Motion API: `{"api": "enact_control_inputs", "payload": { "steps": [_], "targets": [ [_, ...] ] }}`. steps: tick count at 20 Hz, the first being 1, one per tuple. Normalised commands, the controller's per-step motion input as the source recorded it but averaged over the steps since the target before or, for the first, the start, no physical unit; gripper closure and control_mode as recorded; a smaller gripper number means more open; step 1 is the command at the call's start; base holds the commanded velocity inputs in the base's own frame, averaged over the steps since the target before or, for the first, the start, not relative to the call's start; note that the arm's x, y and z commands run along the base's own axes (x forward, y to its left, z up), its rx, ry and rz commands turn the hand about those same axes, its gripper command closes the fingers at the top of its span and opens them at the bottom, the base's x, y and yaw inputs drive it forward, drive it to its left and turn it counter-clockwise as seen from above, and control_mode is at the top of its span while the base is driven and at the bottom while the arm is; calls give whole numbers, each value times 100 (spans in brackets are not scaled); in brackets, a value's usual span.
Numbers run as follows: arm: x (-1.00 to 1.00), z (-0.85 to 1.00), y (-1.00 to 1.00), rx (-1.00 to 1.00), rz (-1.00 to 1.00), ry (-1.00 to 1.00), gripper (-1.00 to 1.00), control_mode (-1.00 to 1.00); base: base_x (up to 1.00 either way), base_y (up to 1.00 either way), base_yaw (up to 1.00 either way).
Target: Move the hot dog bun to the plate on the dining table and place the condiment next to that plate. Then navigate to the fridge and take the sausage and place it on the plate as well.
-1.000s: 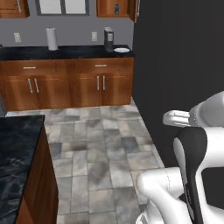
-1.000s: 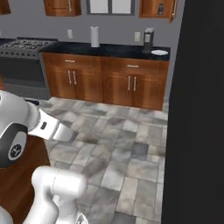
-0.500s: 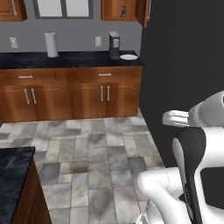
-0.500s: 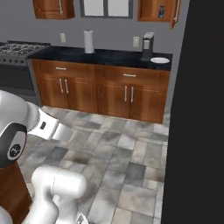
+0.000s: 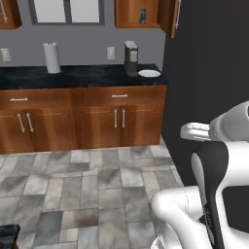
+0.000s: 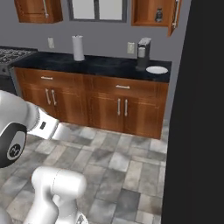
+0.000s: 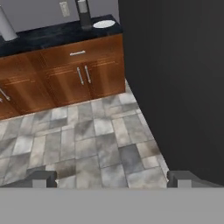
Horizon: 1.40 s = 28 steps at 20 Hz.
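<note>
My gripper (image 7: pixel 111 178) is open with nothing between its fingertips (image 7: pixel 41 177), and it hangs over grey stone floor tiles. A last dark corner of the dining table (image 5: pixel 7 232) shows at the lower left of the left base view. The hot dog bun, the plate, the condiment and the sausage are out of view. A tall dark flat panel (image 5: pixel 209 73) (image 6: pixel 201 109) (image 7: pixel 175 78) rises close on the right; I cannot tell whether it belongs to the fridge.
Wood cabinets under a black counter (image 5: pixel 73 77) (image 6: pixel 100 65) line the far wall. On it stand a white paper-towel roll (image 5: pixel 51 57), a coffee machine (image 5: pixel 130 57) and a plain white plate (image 5: pixel 149 73). A stove (image 6: pixel 8 54) sits at the far left. Tiled floor (image 5: pixel 87 185) lies open ahead.
The whole picture has shifted: the base has driven on, the wall cabinets are nearer and the dining table has slid out at the lower left. The gripper stays open.
</note>
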Motion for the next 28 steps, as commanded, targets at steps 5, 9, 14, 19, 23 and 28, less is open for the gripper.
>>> {"api": "enact_control_inputs", "payload": {
  "steps": [5,9,14,19,23,28],
  "targets": [
    [0,0,0,0,0,0,-100,100,100,0,-1],
    [0,0,0,0,0,0,-100,100,100,0,-5],
    [0,0,0,0,0,0,-100,100,100,1,-8],
    [0,0,0,0,0,0,-100,100,96,18,-19],
    [0,0,0,0,0,0,-100,100,92,29,-23],
    [0,0,0,0,0,0,-100,100,90,27,-23]
  ]
}}
